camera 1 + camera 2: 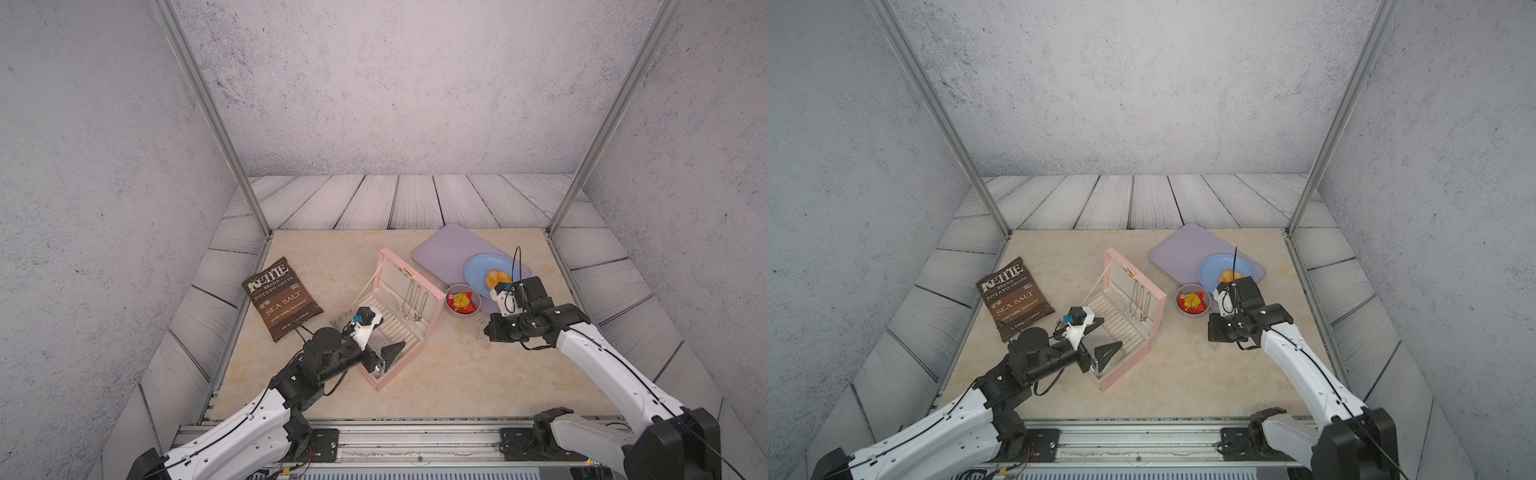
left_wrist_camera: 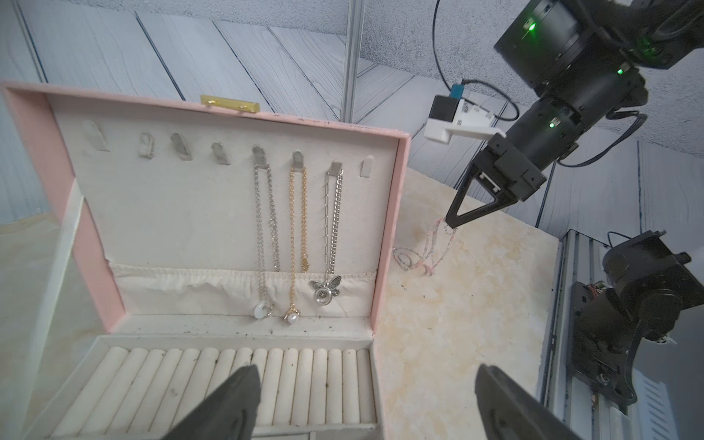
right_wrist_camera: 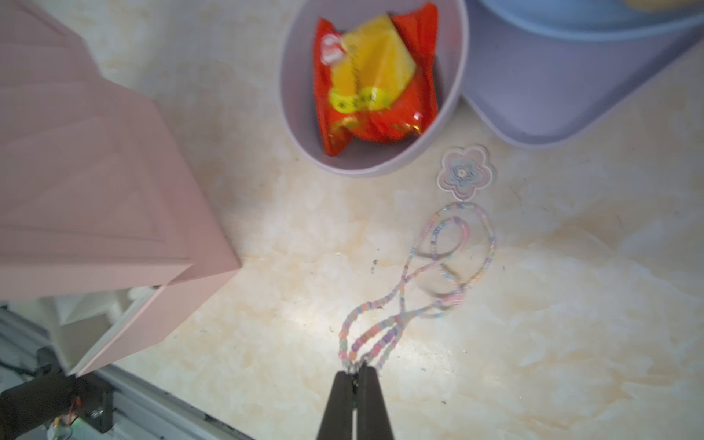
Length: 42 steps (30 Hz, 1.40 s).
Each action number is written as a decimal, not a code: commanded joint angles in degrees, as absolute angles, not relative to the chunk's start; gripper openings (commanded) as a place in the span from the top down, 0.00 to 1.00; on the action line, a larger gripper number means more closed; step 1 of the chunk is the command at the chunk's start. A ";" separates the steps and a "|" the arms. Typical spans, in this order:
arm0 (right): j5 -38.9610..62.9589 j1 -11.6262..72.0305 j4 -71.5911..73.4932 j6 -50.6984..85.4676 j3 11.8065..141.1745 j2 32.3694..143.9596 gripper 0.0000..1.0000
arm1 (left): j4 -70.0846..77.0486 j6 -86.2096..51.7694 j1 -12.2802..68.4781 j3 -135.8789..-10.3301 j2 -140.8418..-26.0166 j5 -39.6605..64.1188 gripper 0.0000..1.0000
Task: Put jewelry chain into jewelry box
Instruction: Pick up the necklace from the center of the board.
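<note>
Right pincer pinches looped pastel-beaded jewelry chain; left pincer gapes over ribbed jewelry box.

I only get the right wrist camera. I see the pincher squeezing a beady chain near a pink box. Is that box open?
Observer: Yes. The jewelry box is open, with its lid raised.
Child: Is anything inside?
Observer: Three necklaces hang from hooks in the lid, and five hooks are bare.
Child: Where's the other arm?
Observer: The left gripper hangs open above the box's base.
</note>
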State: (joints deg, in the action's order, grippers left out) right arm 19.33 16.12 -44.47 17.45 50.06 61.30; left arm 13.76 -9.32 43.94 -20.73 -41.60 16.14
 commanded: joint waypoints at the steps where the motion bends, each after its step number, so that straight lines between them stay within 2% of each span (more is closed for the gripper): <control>1: 26.75 16.38 -48.83 13.68 53.30 57.12 1.00 | 17.15 -9.92 44.38 -22.14 -42.23 20.70 0.07; 9: 38.54 16.44 -45.71 10.30 59.19 50.45 1.00 | 21.83 -8.77 46.36 -24.95 -47.91 25.12 0.08; 21: 51.27 16.45 -36.54 15.05 68.02 50.19 1.00 | 32.42 -2.06 52.02 -27.57 -58.42 25.85 0.05; 28: 51.94 16.48 -33.86 16.81 71.93 50.79 1.00 | 35.91 3.13 54.53 -31.03 -65.90 19.61 0.01; 33: 53.14 16.45 -30.23 19.46 72.42 50.76 1.00 | 40.64 2.46 55.02 -32.80 -71.78 20.83 0.01; 36: 54.44 16.45 -28.25 21.09 72.51 50.40 1.00 | 43.18 1.12 55.36 -33.57 -74.50 24.19 0.03; 39: 54.90 16.39 -27.80 21.44 72.89 49.95 1.00 | 44.68 -0.56 55.71 -34.61 -76.33 30.75 0.11; 42: 55.23 16.50 -27.79 21.52 72.63 49.53 1.00 | 47.45 -2.26 55.85 -35.07 -78.03 33.11 0.14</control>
